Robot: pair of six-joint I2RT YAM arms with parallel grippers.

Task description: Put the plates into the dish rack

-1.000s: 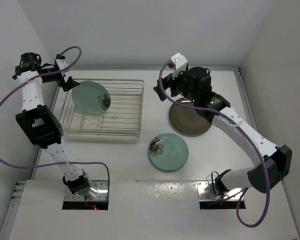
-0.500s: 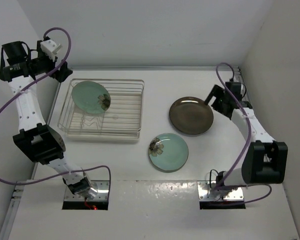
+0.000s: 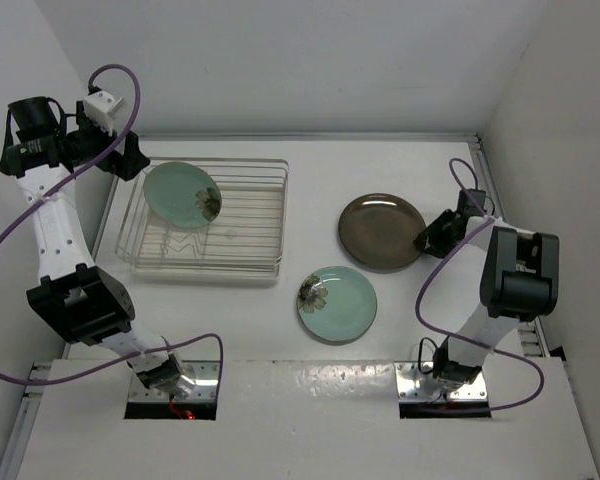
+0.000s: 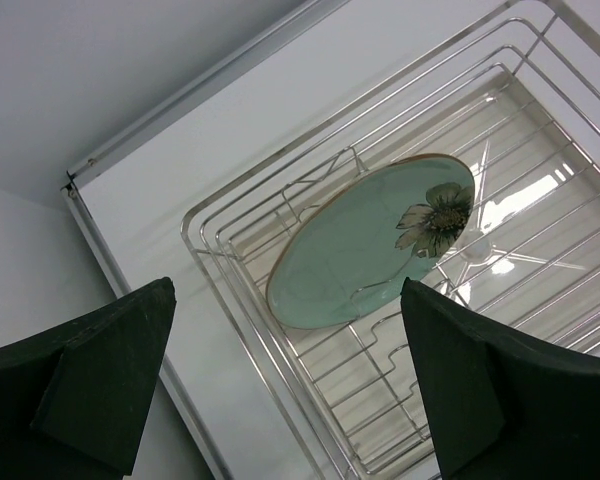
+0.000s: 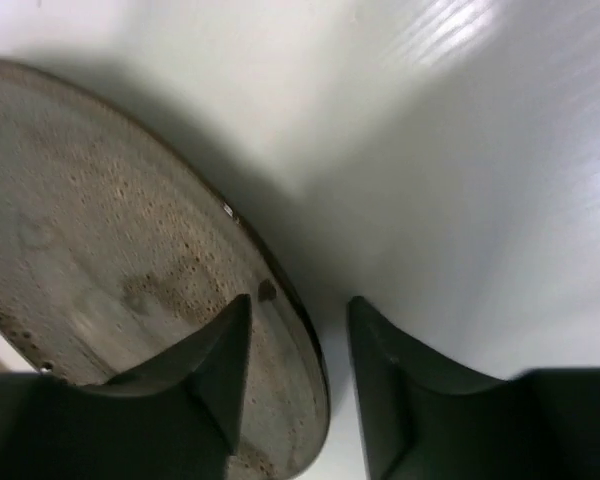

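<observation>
Left gripper (image 3: pixel 130 160) is spread wide and holds nothing. It hangs above the far-left corner of the dish rack (image 3: pixel 250 262).

Just below and ahead of its fingers, one mint plate (image 3: pixel 180 195) sits in the rack's left end. It stands on edge and leans tilted against the dividers, flower mark toward the rack's right. The plate is round, so it has no long axis; the rack's own long side runs left to right.

The second mint plate (image 3: pixel 337 303) lies flat on the table, face up, flower at its left rim. It's well apart from both grippers, on the near-left side of the right one.

The brown plate (image 3: pixel 382 231) also lies flat and face up, its right rim between the fingers of the right gripper (image 3: pixel 430 238). In the wrist view that gripper (image 5: pixel 300 320) is half-spread and straddles the rim. One finger is over the plate and the other is beside it with a gap showing, so it's not clamped yet.

Handling guess: ceramic, stiff, fairly heavy, with a glossy glaze that's likely slippery and chippable. The rim is the only grip; pinch it deep, then tip the plate upright for a slot.
</observation>
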